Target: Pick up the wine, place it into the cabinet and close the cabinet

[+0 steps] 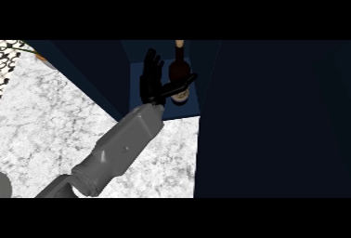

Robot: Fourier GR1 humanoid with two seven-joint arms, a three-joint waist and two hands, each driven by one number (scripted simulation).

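At the far left corner we saw a patch of black-and-white patterned floor beyond the marbled worktop [48,125], with a small orange shape just beside it that we could not identify. From the lower edge a grey forearm [120,148] ran up and to the right across the worktop, ending in our black hand [152,79] inside the open front of the dark blue cabinet [274,116]. Which arm it was we could not tell. The fingers [152,62] were straight and slightly spread, pointing away toward the far side, and the thumb [179,85] stretched right across the lower body of the wine bottle [179,67] without the hand curling round it. The wine bottle stood upright in the cabinet's opening, just right of the palm, dark glass with a pale top and a light label low down. To its right the cabinet's dark panel filled the scene.
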